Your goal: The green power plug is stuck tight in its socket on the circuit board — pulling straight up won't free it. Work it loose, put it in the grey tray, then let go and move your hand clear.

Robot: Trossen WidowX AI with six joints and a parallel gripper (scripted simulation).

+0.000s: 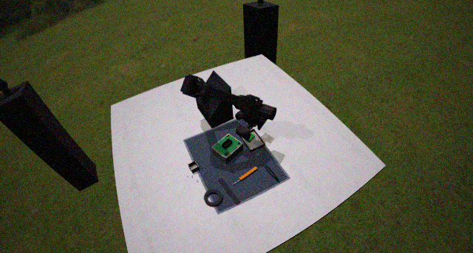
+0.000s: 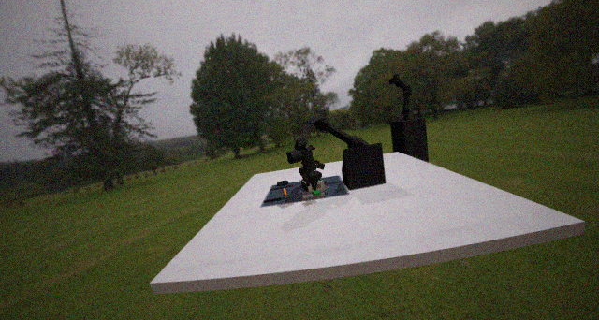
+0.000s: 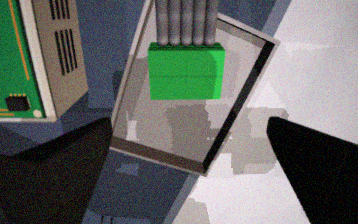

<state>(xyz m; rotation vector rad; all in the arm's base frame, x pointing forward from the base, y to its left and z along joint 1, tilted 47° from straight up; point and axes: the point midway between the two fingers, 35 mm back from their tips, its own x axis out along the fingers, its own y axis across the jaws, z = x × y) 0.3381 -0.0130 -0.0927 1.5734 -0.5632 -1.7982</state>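
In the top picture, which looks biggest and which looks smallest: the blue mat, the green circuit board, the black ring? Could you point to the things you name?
Largest to smallest, in the top view:
1. Blue mat (image 1: 207, 179)
2. Green circuit board (image 1: 219, 146)
3. Black ring (image 1: 205, 201)

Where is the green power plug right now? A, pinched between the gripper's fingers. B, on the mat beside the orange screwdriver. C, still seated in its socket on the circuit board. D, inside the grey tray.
D: the green power plug lies within the walls of the grey tray, with the gripper open around it and neither finger touching it.
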